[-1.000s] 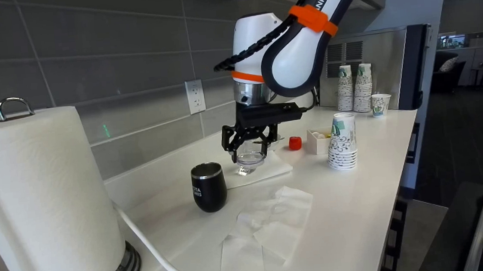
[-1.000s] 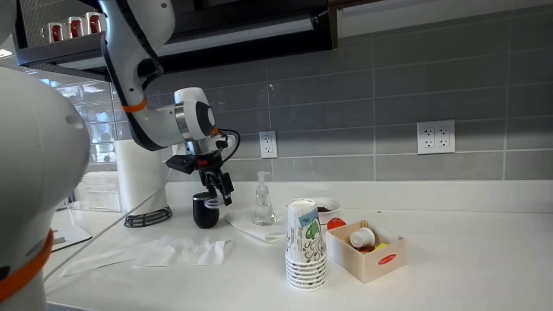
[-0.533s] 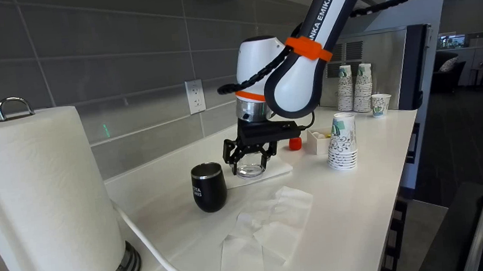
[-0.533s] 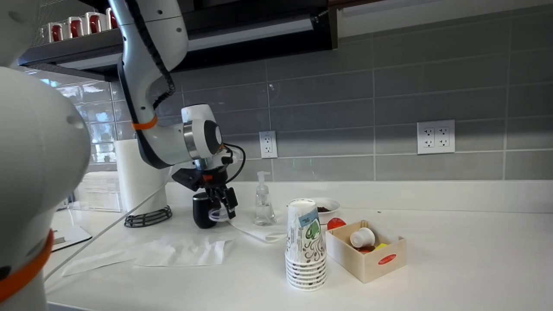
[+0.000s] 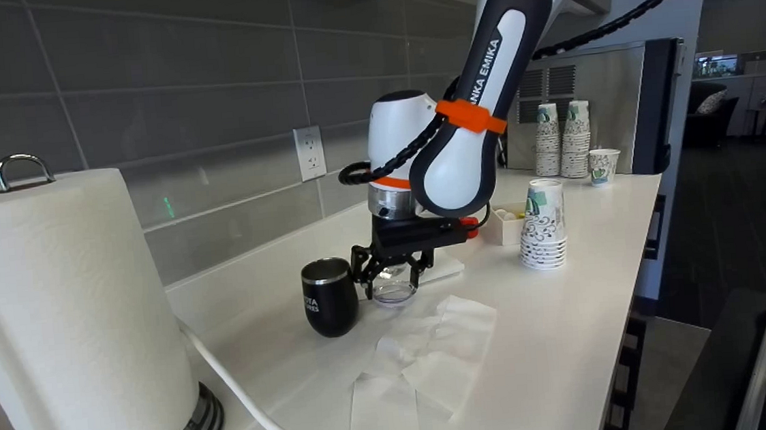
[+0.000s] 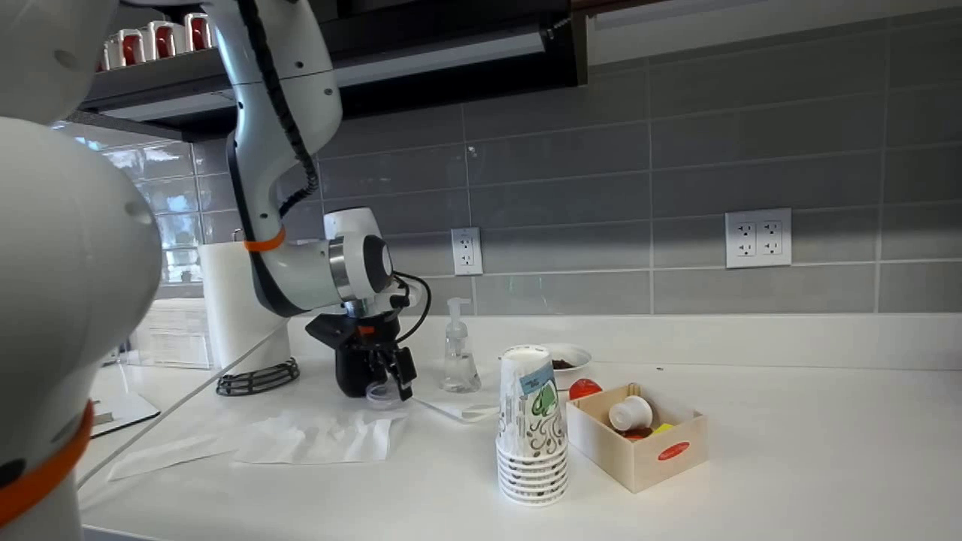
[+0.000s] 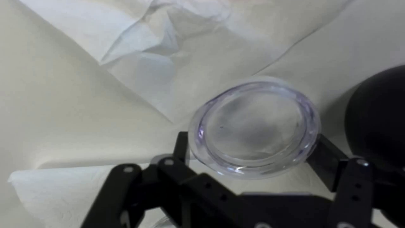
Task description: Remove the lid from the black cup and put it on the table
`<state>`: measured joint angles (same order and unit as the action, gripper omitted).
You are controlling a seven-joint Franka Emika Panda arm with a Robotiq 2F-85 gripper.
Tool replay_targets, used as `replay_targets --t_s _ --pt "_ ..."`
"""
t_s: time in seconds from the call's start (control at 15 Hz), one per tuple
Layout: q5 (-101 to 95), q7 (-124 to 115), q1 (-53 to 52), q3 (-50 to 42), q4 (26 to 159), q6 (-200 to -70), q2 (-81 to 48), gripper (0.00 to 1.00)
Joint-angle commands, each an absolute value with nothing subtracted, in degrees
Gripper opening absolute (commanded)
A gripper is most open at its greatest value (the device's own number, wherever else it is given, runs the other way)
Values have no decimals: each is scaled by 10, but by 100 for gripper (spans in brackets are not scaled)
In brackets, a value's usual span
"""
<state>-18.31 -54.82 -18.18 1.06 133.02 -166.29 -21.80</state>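
Note:
The lid (image 5: 394,293) is a clear round disc held between the fingertips of my gripper (image 5: 393,288). In the wrist view the lid (image 7: 254,126) has one finger against each side of its rim. It is low over the white table (image 5: 529,340); I cannot tell whether it touches the surface. The black cup (image 5: 330,302) stands upright and uncovered beside the gripper, its rim showing. One finger is very close to the cup's side, perhaps touching. In an exterior view the cup (image 6: 350,376) is partly hidden behind the gripper.
Flat, crumpled paper towels (image 5: 435,354) lie in front of the gripper. A paper towel roll (image 5: 77,321) stands past the cup. A clear soap dispenser (image 6: 459,368), stacked paper cups (image 6: 532,428), a white bowl (image 6: 575,357) and a wooden box (image 6: 661,451) stand along the counter.
My gripper has come down with the lid, from above the cup's rim height to near the table, and closer to the cup. The cup seems shifted very slightly away from it.

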Motion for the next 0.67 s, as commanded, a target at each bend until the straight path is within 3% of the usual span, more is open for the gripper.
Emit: replay_targets --t_s 0.0,0.6 --pt "-195 -561 -195 -6 1313 -1670 -230 100" --pt "-109 -503 -207 7 1370 -1622 -121 100"
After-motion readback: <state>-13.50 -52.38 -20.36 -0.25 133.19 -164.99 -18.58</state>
